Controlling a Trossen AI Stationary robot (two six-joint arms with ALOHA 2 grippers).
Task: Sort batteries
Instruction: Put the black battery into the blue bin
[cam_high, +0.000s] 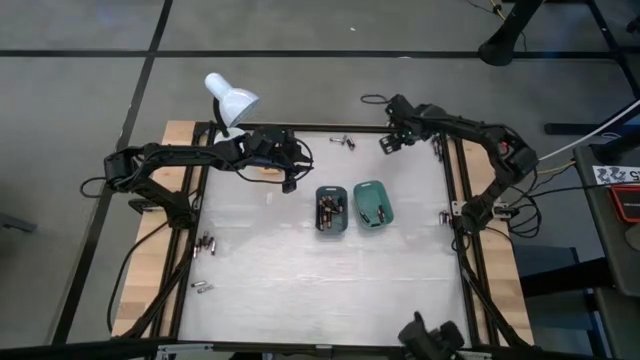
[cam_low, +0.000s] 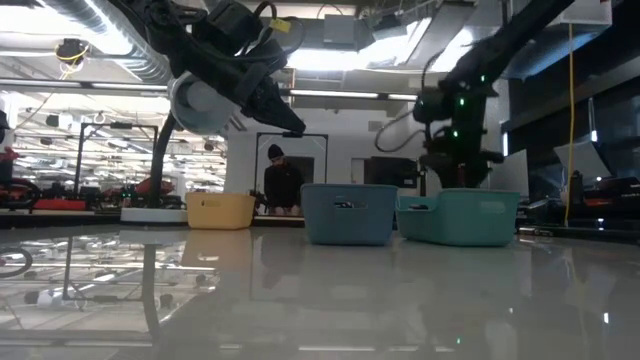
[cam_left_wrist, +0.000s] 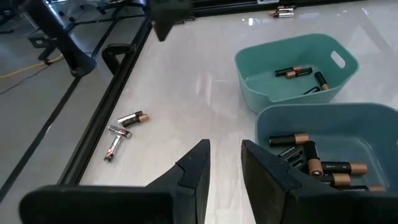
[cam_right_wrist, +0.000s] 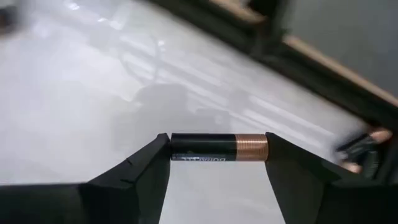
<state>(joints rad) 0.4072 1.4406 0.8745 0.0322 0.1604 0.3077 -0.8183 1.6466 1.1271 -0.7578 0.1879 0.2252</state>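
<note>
My right gripper (cam_right_wrist: 217, 163) is near the table's far right corner (cam_high: 388, 142), shut on one black and copper battery (cam_right_wrist: 214, 148) above the table. My left gripper (cam_left_wrist: 224, 152) hovers open and empty left of the dark teal tray (cam_high: 331, 208), which holds several batteries (cam_left_wrist: 317, 163). Right of it, the green tray (cam_high: 372, 203) holds a few batteries (cam_left_wrist: 298, 73). A yellow tray (cam_low: 220, 210) stands partly hidden under my left arm. Loose batteries lie on the table at the left edge (cam_high: 207, 242), farther toward the near edge (cam_high: 203, 287), and at the far edge (cam_high: 345, 141). My right gripper pinches the battery end to end: one finger is on its black end (cam_right_wrist: 175, 148), the other on its copper end (cam_right_wrist: 262, 148). The fingers come from above, pointing steeply down. The battery lies level between the fingertips, lifted clear of the table.
A white lamp (cam_high: 232, 100) stands at the far left corner. A black frame rail (cam_high: 455, 190) runs along the table's edges. The white table top (cam_high: 300, 290) is bare toward the near edge. A person (cam_low: 280, 180) shows in the room behind the table.
</note>
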